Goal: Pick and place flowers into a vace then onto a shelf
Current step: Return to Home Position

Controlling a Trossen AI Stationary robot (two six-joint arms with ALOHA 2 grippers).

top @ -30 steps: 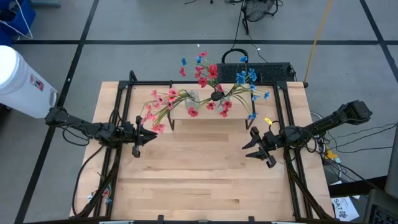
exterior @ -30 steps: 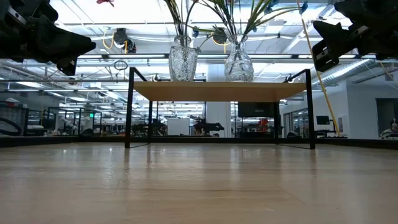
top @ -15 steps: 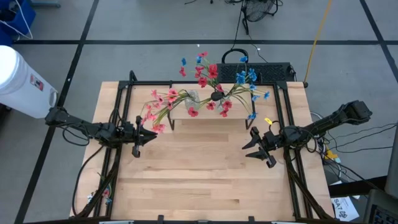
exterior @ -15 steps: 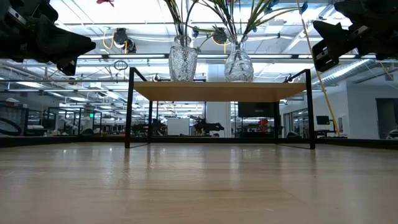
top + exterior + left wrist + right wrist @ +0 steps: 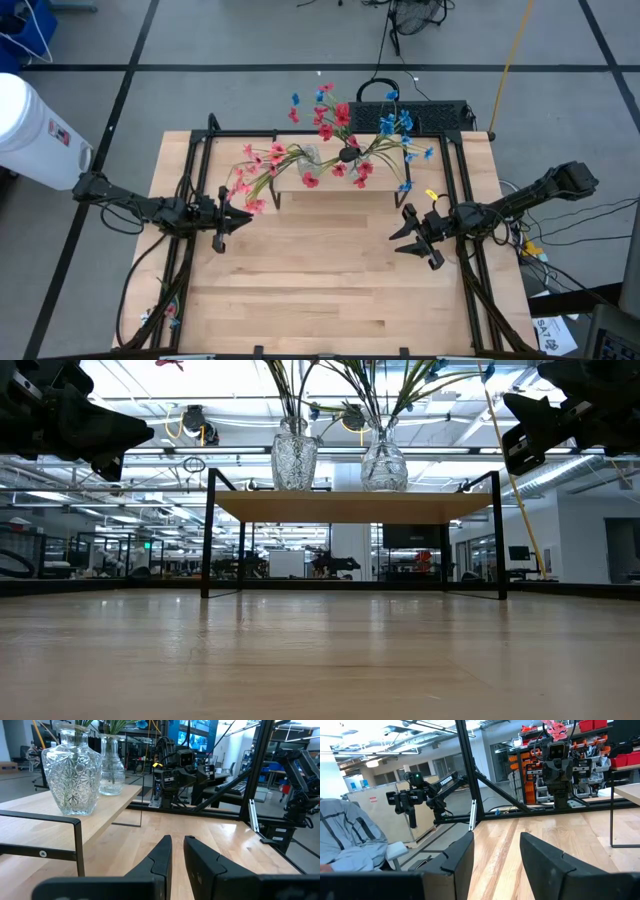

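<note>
**No motion since the last readings: arms parked, flowers in place**

Nothing has shifted over the past second. The left gripper point(image 5: 240, 213) hangs over the left side of the counter point(image 5: 320, 300), jaws at a narrow slit, empty. The flowers point(image 5: 325, 130) stand in two glass vases point(image 5: 295, 458) on the shelf point(image 5: 350, 507) at the counter's far edge, the pink blooms reaching close to the left gripper. The right gripper point(image 5: 402, 232) hangs over the right side, jaws moderately wide, empty. Judgement: placing looks complete and both arms seem settled at rest.
</note>
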